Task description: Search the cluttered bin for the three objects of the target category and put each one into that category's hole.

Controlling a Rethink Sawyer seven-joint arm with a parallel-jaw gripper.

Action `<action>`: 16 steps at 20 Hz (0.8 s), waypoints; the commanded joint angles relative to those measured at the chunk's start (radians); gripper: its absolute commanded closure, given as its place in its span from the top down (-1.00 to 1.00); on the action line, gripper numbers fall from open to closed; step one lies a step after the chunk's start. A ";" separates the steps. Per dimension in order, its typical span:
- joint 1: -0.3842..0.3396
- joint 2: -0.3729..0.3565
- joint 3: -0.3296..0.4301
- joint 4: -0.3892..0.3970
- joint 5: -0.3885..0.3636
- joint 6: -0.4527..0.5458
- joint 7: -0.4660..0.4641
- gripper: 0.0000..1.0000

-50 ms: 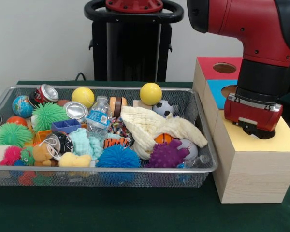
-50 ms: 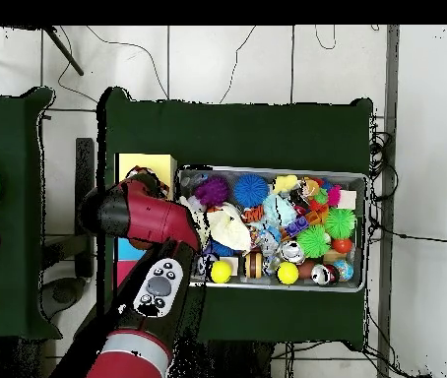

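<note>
Now the red and black robot arm holds its gripper still in the round hole of the yellow-topped wooden box, at three o'clock from the wire mesh bin of toys, and I cannot tell if the claw is apart or together, nor which toys are the targets.

You've got a Sawyer arm, glossy red shells w/ black joint bands btwn segments. Wrist end is a red housing w/ a silver metal strip along its top & black hardware underneath. Overhead, the upper link carries a grey control pad w/ round buttons on black. Far behind: black pedestal, red cap inside a black ring handle.
</note>
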 commanded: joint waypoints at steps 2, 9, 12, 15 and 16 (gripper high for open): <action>-0.069 0.072 0.167 0.122 0.010 -0.074 0.201 -1.00; -0.060 0.075 0.155 0.115 0.011 -0.065 0.204 1.00; -0.062 0.075 0.157 0.115 0.009 -0.065 0.200 1.00; -0.062 0.075 0.157 0.113 0.011 -0.062 0.197 1.00; -0.060 0.076 0.156 0.112 0.012 -0.059 0.197 1.00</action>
